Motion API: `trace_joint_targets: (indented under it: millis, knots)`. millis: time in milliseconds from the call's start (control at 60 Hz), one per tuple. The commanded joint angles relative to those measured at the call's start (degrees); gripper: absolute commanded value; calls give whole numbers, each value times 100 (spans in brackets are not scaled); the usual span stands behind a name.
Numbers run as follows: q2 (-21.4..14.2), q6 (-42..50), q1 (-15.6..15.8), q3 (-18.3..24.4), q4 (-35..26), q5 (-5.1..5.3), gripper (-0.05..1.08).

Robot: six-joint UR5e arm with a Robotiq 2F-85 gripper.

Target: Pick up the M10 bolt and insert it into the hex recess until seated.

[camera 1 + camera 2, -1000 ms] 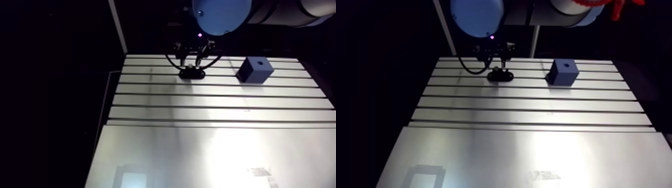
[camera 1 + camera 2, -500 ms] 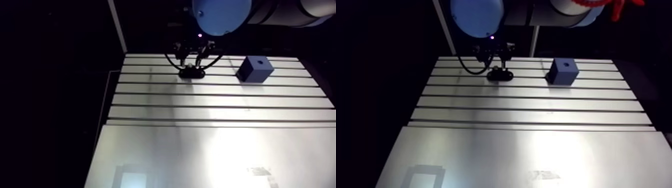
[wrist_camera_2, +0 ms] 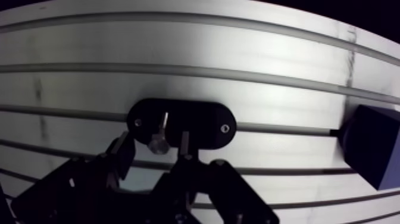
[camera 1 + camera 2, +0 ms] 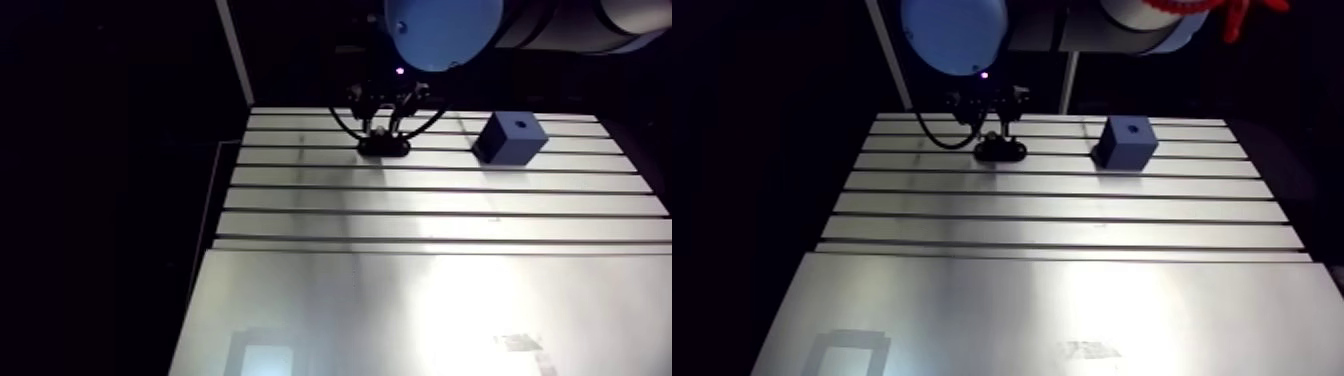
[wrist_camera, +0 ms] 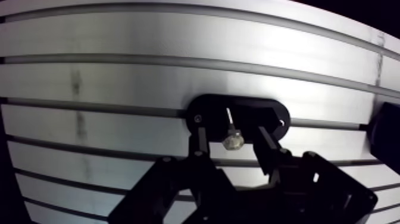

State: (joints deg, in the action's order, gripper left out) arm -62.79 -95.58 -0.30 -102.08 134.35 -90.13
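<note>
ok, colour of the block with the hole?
The block is dark blue; shows best in the arm view.

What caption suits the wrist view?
Open black two-finger tool straddles a silvery hex-head bolt standing in a black oval holder.

Glare-lit slotted table [image 4: 330, 290], dark surroundings

I see a silvery aluminium table [image 4: 420, 300] striped with dark grooves; a black oval holder [image 5: 256, 110]; a grey metal bolt [image 5: 231, 141]; a dark-blue cube [image 4: 510, 140].
</note>
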Motion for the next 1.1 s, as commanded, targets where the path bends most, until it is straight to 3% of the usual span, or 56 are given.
trace_joint_targets:
  millis: [17,1100]
  knots:
    - [0,0,3,0,0,0,50]
    - [8,0,4,0,0,-9,58]
